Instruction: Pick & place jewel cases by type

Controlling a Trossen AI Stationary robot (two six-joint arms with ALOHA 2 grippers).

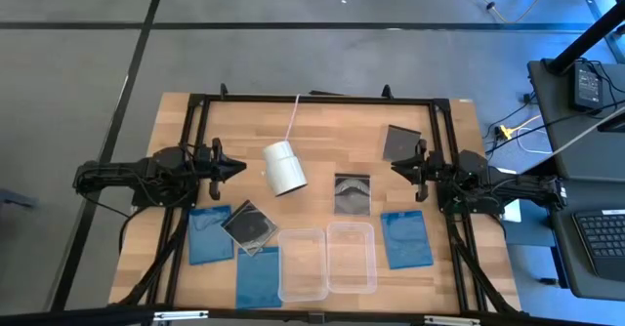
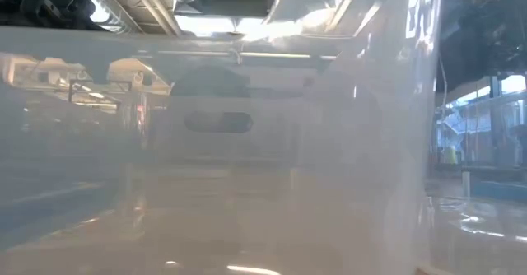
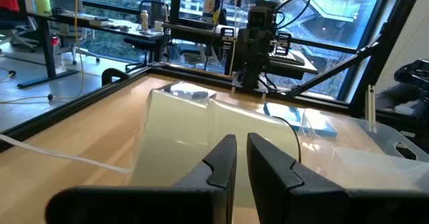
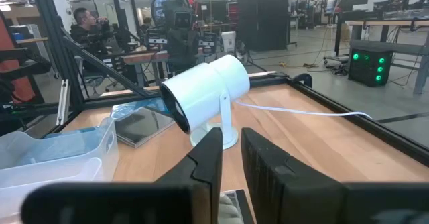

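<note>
Several jewel cases lie flat on the wooden table. Blue ones are at the near left (image 1: 209,233), near middle (image 1: 258,275) and near right (image 1: 405,239). A dark one (image 1: 249,225) overlaps the blue cases at the left. One with a silvery disc (image 1: 353,193) lies mid-table, and a dark grey one (image 1: 400,142) lies at the far right. My left gripper (image 1: 240,167) (image 3: 241,158) hovers level at the left side, shut, with nothing between its fingers. My right gripper (image 1: 395,168) (image 4: 231,157) mirrors it at the right side, slightly open and empty.
A white cylindrical lamp (image 1: 284,167) with a cord lies between the two grippers. Two clear shallow trays (image 1: 302,264) (image 1: 351,256) stand at the near middle. A clear plastic wall (image 2: 263,143) fills the low view. A black frame (image 1: 312,100) rims the table.
</note>
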